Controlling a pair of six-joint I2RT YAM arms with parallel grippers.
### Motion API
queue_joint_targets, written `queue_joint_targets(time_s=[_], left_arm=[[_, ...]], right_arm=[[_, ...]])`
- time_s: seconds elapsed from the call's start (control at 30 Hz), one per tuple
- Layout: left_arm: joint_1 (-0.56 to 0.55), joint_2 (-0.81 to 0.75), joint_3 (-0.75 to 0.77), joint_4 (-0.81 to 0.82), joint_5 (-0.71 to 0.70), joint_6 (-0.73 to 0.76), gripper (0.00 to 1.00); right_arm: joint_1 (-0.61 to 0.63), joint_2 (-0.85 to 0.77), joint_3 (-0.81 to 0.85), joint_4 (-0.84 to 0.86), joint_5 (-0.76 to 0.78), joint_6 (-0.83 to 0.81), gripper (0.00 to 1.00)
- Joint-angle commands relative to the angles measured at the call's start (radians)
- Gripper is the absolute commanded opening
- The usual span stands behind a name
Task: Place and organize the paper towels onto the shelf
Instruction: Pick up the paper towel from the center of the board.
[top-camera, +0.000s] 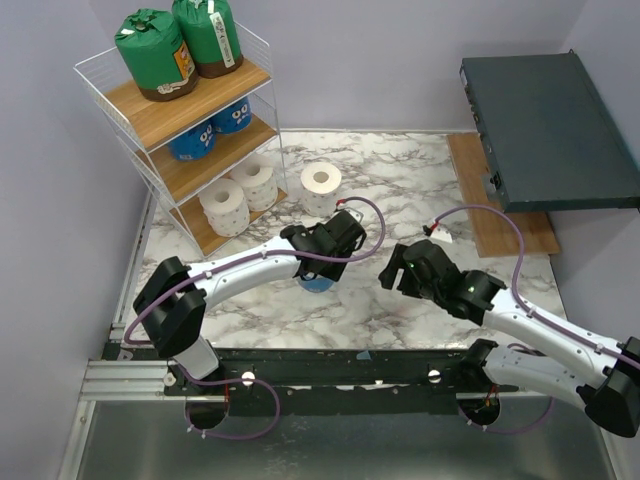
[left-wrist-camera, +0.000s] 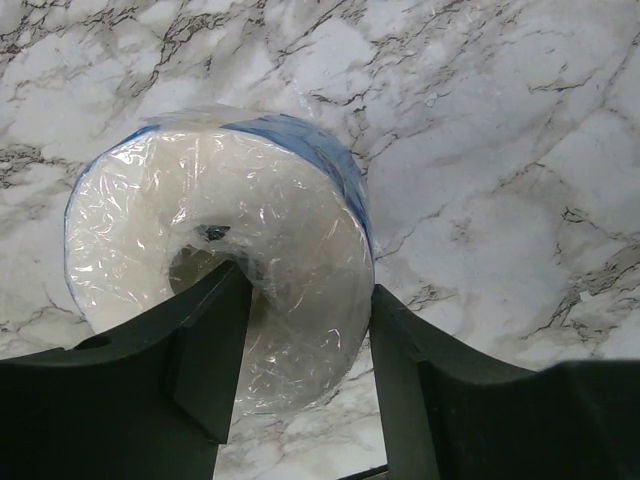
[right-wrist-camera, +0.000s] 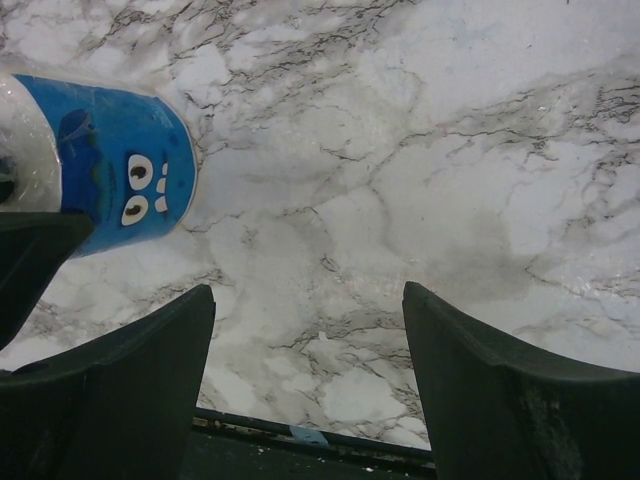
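Blue wrapped roll (left-wrist-camera: 260, 190) is standing on end on the desk (top-camera: 400, 180), out in front of the shelf (top-camera: 200, 105) and off to its right, well apart from it. Core axis is pointing straight up, so the roll is sitting directly under the left claw (left-wrist-camera: 305, 300).

Claw is straddling the roll wall. One finger (left-wrist-camera: 200, 350) is reaching into the core hole and the other is lying against the outer wrap. Both look to be touching, but can't tell if it's clamping or just bracketing.

Right claw (right-wrist-camera: 308, 290) is hanging with fingers wide apart over bare desk, holding nothing, on the side of the roll away from the shelf. So the left arm is the nearer one to both roll and shelf.

My read: the carry is going up and left to the shelf's middle board, where two blue rolls (top-camera: 192, 142) are sitting. A white roll (top-camera: 320, 185) is standing on the desk just beside the shelf's front, near that path.
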Motion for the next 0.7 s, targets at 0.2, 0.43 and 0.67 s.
queue_joint_targets(time_s=[0.2, 0.43, 0.67], left_arm=[[-0.016, -0.055, 0.037, -0.058, -0.011, 0.041, 0.34], [-0.014, -0.160, 0.149, -0.229, -0.011, 0.121, 0.24], [0.010, -0.296, 0.242, -0.371, -0.036, 0.175, 0.19]], right_arm=[[0.002, -0.023, -0.011, -0.005, 0.025, -0.012, 0.79], [0.002, -0.013, 0.004, 0.004, 0.024, -0.026, 0.78], [0.002, 0.009, 0.014, 0.027, 0.003, -0.048, 0.79]])
